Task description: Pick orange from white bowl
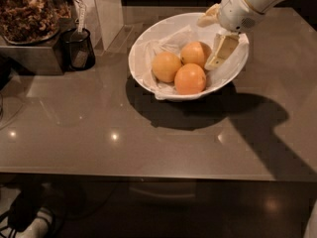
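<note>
Gripper [208,41] spread wide at 2 o'clock over white bowl [143,51] — orange [193,53] just beside: firm, smooth, roll-prone — best pinched across widest middle.

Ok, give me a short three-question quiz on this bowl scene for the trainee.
1. How many oranges lie in the white bowl?
2. True or false: the gripper hangs clear of the bowl, over bare table.
3. Which orange is nearest the gripper? A) the rear orange B) the front orange C) the left orange
Key: 1. Three. 2. False: it is over the bowl's right side, fingers open. 3. A.
</note>
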You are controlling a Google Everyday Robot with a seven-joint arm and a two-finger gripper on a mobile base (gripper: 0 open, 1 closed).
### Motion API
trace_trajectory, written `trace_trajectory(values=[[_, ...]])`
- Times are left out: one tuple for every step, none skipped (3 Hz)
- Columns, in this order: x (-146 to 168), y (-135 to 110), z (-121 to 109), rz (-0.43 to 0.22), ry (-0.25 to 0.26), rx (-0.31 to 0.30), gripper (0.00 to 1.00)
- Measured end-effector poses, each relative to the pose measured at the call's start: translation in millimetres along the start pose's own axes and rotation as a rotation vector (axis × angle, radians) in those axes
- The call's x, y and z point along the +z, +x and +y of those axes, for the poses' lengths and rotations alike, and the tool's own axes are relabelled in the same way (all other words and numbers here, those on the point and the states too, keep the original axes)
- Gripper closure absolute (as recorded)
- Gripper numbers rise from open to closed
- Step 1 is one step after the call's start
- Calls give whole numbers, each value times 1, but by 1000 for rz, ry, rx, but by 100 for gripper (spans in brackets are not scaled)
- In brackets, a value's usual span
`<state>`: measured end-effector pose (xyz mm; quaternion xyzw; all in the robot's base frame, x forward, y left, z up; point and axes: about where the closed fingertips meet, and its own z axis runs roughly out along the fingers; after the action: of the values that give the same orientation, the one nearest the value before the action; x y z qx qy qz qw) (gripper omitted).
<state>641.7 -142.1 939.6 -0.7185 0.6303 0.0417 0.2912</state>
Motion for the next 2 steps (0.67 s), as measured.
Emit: trace_trajectory(values=[[7,-1,-4,-6,-4,-20,25],[16,0,-6,-1,-16,-51,24]])
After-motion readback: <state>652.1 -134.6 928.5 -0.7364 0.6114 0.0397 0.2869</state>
